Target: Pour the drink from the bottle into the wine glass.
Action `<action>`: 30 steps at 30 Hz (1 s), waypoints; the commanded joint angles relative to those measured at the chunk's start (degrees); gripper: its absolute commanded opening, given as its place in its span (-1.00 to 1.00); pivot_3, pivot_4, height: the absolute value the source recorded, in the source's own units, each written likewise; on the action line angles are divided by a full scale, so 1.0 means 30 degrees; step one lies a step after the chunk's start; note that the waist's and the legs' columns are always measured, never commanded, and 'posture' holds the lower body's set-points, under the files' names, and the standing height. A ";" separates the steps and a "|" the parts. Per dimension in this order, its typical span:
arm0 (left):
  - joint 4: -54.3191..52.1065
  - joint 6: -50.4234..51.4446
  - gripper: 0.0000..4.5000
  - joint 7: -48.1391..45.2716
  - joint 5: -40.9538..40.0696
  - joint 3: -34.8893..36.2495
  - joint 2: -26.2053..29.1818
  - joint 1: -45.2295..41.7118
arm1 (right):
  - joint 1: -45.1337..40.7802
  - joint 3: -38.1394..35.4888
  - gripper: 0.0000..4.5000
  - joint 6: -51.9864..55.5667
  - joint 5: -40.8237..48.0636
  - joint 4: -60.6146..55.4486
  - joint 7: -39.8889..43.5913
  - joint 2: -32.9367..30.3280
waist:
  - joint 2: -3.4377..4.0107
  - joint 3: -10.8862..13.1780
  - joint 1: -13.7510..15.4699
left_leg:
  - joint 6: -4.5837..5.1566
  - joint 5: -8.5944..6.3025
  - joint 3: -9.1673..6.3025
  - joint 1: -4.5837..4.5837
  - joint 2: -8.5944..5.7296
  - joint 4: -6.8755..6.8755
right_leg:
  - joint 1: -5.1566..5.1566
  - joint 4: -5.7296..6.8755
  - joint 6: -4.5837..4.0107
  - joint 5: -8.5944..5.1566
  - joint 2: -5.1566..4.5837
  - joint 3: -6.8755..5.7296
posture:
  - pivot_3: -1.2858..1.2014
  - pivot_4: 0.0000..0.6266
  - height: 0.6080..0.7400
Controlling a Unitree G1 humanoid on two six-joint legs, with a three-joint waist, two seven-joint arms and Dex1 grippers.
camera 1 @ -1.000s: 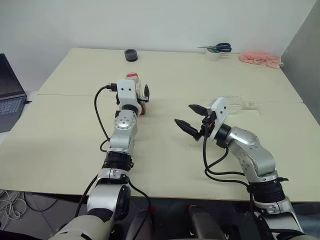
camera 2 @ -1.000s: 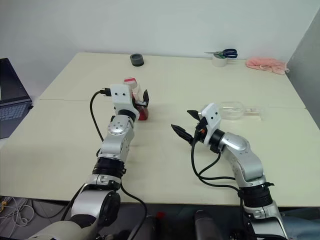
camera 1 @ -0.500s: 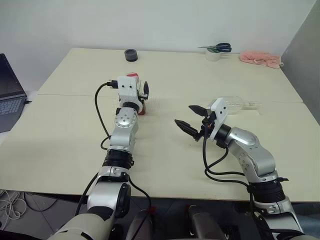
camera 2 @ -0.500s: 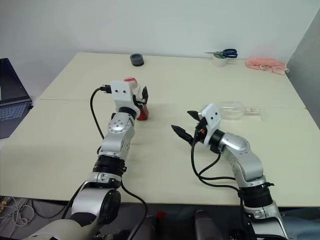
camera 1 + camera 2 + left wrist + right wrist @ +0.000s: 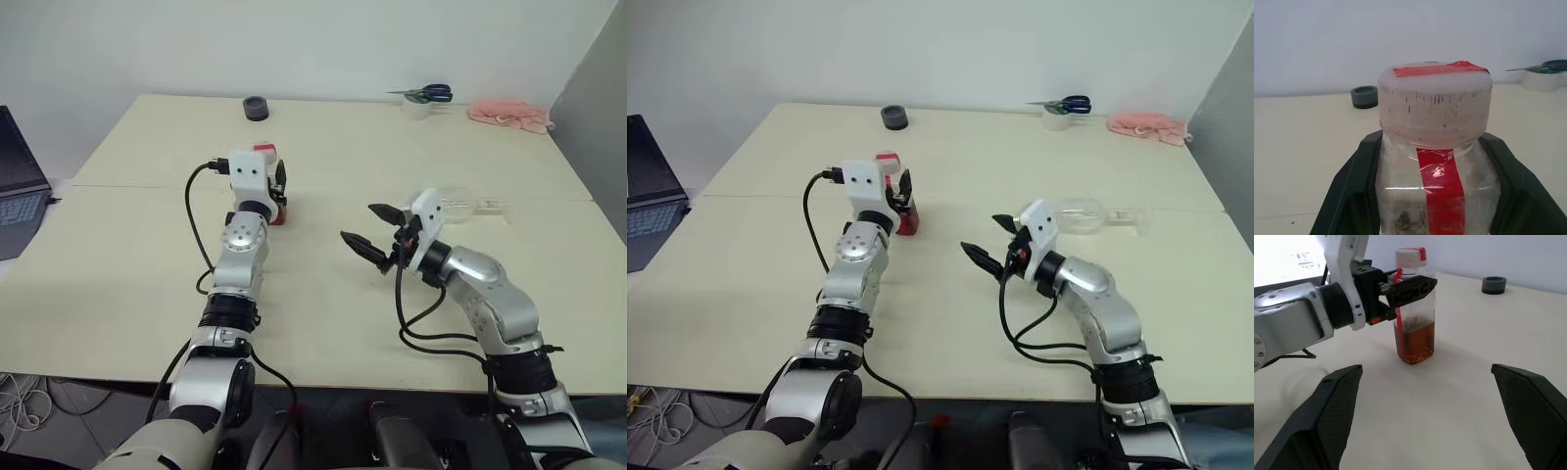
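Observation:
The bottle (image 5: 1414,308) stands upright on the table, left of centre, with a red label strip and a red-and-white cap (image 5: 1434,100). The amber drink (image 5: 1414,341) fills its lower part. My left gripper (image 5: 274,182) is shut on the bottle, its black fingers (image 5: 1359,186) pressed against both sides below the cap. My right gripper (image 5: 359,223) hovers open above the table, to the right of the bottle and pointing towards it, holding nothing. The wine glass (image 5: 458,205) lies on its side just behind my right wrist, stem pointing right.
Along the far edge of the table (image 5: 323,294) sit a black tape roll (image 5: 257,108), scissors (image 5: 428,94) on a white roll (image 5: 418,109), and a pink cloth (image 5: 509,115). A laptop (image 5: 20,181) sits off the left side. A grey panel (image 5: 598,108) stands at right.
My left gripper's fingers have come together from wide open onto the bottle's sides. The right gripper stays open in about the same spot.

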 commanded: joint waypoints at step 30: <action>-0.9791 0.3577 -0.05 -0.7628 -0.3319 -0.2602 0.1481 0.3340 | -0.6691 0.0372 1.00 0.7678 0.0111 -0.0612 -0.5502 0.3238 | 0.0009 0.0005 -0.0091 | 0.0005 -0.0001 -0.0023 -0.0027 -0.0007 -0.0015 | -0.0027 0.0007 -0.0014 0.0006 -0.0030 -0.0032 | 0.03 -0.52 1.00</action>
